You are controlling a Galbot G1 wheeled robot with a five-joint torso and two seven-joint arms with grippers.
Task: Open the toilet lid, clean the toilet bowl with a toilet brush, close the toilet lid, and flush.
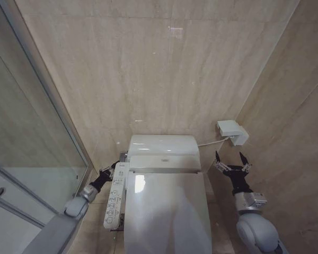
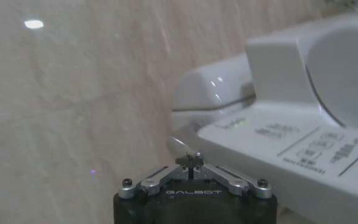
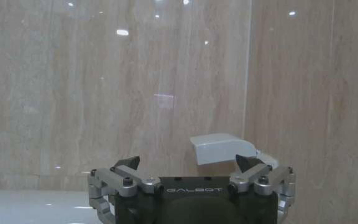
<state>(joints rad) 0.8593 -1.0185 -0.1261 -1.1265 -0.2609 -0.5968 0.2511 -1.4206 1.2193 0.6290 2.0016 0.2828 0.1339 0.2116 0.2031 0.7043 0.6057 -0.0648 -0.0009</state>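
— Beige tiled walls all round; where's the toilet lid (image 1: pixel 167 211)?

— Down flat, shut. My left gripper (image 1: pixel 109 170) sits clenched beside the control panel (image 1: pixel 115 200), likely near the flush. My right gripper (image 1: pixel 231 161) waits spread, clear.

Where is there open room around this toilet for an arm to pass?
Open: beside the closed white glossy toilet lid, toward the tiled side wall, where the open right end effector hovers. Crowded: between the glass partition and white control panel, holding the shut left end effector.
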